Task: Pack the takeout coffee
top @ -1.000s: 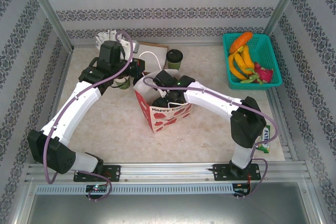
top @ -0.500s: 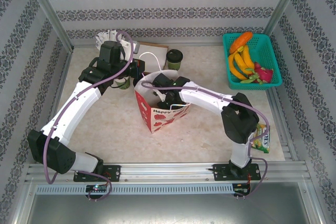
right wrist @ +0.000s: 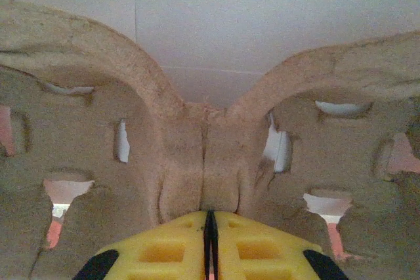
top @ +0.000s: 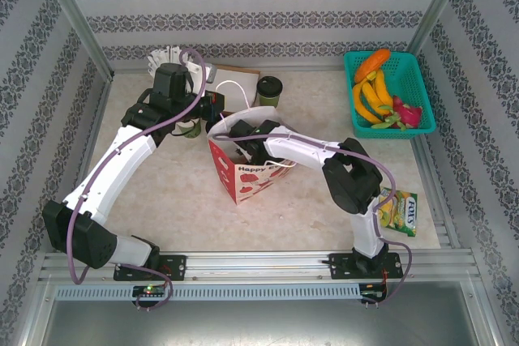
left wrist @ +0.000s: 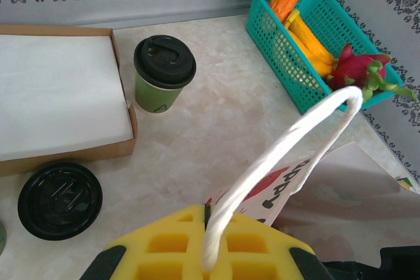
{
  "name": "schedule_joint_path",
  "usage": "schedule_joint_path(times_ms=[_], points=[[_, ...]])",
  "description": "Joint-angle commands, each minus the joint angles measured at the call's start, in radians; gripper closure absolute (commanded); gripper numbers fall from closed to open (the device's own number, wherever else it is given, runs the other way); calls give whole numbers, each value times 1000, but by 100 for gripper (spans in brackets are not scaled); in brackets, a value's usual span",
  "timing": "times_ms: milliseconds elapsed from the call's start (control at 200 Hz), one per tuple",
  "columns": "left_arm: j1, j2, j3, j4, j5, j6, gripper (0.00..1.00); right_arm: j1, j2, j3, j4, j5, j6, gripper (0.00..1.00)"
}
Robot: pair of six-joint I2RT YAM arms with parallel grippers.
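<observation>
Pinching the rope handle [left wrist: 289,142] of the paper bag [top: 243,180] in the left gripper [left wrist: 209,257], the pulp cup carrier [right wrist: 164,129] inside in the right gripper [right wrist: 210,227]. Leaves takeout coffee [left wrist: 163,73] upright behind the bag. Risks tearing the handle if tugged.

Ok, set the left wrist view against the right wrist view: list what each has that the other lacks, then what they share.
Left wrist, not right: the takeout coffee standing lidded on the table, a loose black lid, a teal fruit basket, a cardboard tray, and the left end effector shut on a white rope handle. Right wrist, not left: a pulp cup carrier, the right end effector shut on its centre ridge. Shared: yellow fingers pressed together.
</observation>
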Motion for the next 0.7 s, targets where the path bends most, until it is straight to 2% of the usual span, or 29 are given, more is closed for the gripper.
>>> schedule_joint_path(times_ms=[0,180,375,550,694], points=[[8,6,23,-12,23,9,100,4,33,18,-32,41,14,85],[9,11,26,-14,25,13,100,5,-52,18,-17,-7,19,82],[9,12,25,-14,25,19,100,-9,-38,-74,28,106,138,82],[9,12,27,-22,25,25,100,-3,46,-73,32,88,162,81],[9,12,26,-25,29,29,100,1,-5,-45,51,40,136,77]])
